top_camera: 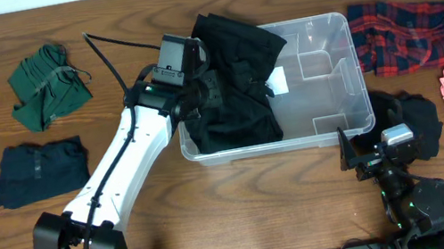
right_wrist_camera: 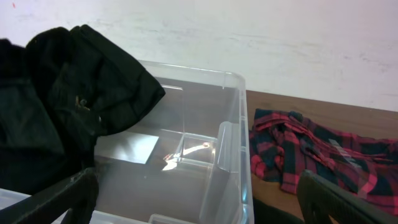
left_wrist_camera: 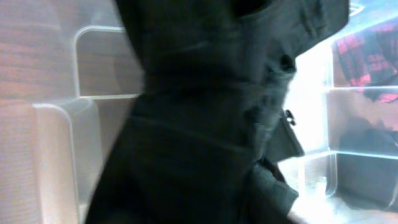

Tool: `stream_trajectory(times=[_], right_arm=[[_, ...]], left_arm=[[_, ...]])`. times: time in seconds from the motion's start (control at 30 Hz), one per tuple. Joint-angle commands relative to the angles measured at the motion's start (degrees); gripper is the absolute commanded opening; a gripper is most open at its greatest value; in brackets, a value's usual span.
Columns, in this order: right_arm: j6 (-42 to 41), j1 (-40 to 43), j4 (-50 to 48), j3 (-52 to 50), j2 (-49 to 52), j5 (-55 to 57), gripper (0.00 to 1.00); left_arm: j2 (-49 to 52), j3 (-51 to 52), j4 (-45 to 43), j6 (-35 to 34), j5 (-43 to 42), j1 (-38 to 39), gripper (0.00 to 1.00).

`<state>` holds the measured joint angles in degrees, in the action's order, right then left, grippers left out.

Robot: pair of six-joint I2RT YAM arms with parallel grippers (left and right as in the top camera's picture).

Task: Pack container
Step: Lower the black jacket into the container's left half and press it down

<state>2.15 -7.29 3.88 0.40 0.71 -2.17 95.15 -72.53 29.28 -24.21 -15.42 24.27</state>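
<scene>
While I am watching the overhead feed, I am seeing the left gripper (top_camera: 203, 91) sitting over the left end of the container (top_camera: 346, 76). It is pressed against the black garment (top_camera: 241, 103), which is filling that end and spilling over the far left rim. The container is lying mid-table with its long axis running left to right. Its right half is showing bare plastic, with only the white label (top_camera: 279, 84) on the base.

The left wrist camera is giving me mostly dark cloth right at the lens. The fingers are not showing, so I cannot tell whether they are gripping the garment or are free of it.

The right gripper (top_camera: 355, 155) is hovering just off the near right corner of the container, its fingers spread wide with nothing between them.

What I am weighing for the next move is this: the cloth is lying directly at the left fingers, inside the walls. So I am judging that arm needs to take a fresh grip on the garment and adjust it. The free space is lying to the right along the long axis. The right arm is the nearer one to that end, and to the red plaid shirt (top_camera: 414, 29) lying just beyond the right wall. I am watching the fold overhanging the far rim, since it is liable to drag out with the fingers.
</scene>
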Motion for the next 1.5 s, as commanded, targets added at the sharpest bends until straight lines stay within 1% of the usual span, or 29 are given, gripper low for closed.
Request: stream_trajectory(times=[0.0,0.03,0.07,0.2,0.33,0.37,0.5,0.53,0.57,0.6,0.63,0.67,0.7,0.8,0.93,1.0,1.1,1.2,1.33,1.47], right_arm=[[0.7,0.52,0.2,-0.09,-0.28,-0.42,0.99],[0.7,0.52,0.2,-0.09,-0.28,-0.42,0.99],[0.7,0.52,0.2,-0.09,-0.28,-0.42,0.99],[0.7,0.52,0.2,-0.09,-0.28,-0.42,0.99],[0.7,0.52,0.2,-0.09,-0.28,-0.42,0.99],[0.7,0.52,0.2,-0.09,-0.28,-0.42,0.99],[0.7,0.52,0.2,-0.09,-0.28,-0.42,0.99],[0.7,0.52,0.2,-0.09,-0.28,-0.42,0.99],[0.7,0.52,0.2,-0.09,-0.28,-0.42,0.99],[0.7,0.52,0.2,-0.09,-0.28,-0.42,0.99],[0.7,0.52,0.2,-0.09,-0.28,-0.42,0.99],[0.7,0.52,0.2,-0.09,-0.28,-0.42,0.99],[0.7,0.52,0.2,-0.09,-0.28,-0.39,0.99],[0.7,0.52,0.2,-0.09,-0.28,-0.42,0.99],[0.7,0.52,0.2,-0.09,-0.28,-0.42,0.99],[0.7,0.52,0.2,-0.09,-0.28,-0.42,0.99],[0.7,0.52,0.2,-0.09,-0.28,-0.39,0.99],[0.7,0.52,0.2,-0.09,-0.28,-0.42,0.99],[0.7,0.52,0.2,-0.09,-0.28,-0.42,0.99],[0.7,0.52,0.2,-0.09,-0.28,-0.39,0.99]], left_arm=[[0.04,0.31,-0.28,-0.11,-0.55,0.46,0.75],[0.04,0.31,-0.28,-0.07,-0.55,0.46,0.8],[0.04,0.31,-0.33,-0.02,-0.55,0.46,0.81],[-0.59,-0.11,-1.36,3.21,-0.52,0.46,0.81],[-2.14,-1.84,-1.86,4.79,-0.55,0.46,0.8],[-2.62,-1.95,-2.47,5.07,-0.55,0.46,0.79],[-4.5,-1.97,-5.95,5.6,-0.55,0.55,0.64],[-4.68,-1.97,-6.82,6.12,-0.55,0.68,0.56],[-4.85,-1.97,-7.8,6.64,-0.55,0.85,0.46],[-4.85,-1.97,-8.63,6.64,-0.52,1.05,0.33],[-4.85,-1.97,-9.35,6.62,-0.55,1.29,0.23],[-4.81,-1.97,-10.34,6.64,-0.52,1.64,0.1],[-4.79,-1.97,-11.1,6.91,-0.33,1.97,0.07],[-4.7,-1.97,-13.16,10.86,0.02,2.82,0.06],[-4.59,-1.97,-13.38,11.63,4.39,3.61,0.06],[-4.31,-1.95,-13.6,13.16,5.55,4.04,0.06],[-3.32,-1.95,-14.75,16.83,5.86,4.76,0.06],[-1.73,-1.95,-15.8,18.99,5.88,5.27,0.06],[1.22,-1.95,-16.57,19.56,6.34,5.33,0.06],[4.74,-1.95,-16.76,19.71,13.18,5.33,0.06]])
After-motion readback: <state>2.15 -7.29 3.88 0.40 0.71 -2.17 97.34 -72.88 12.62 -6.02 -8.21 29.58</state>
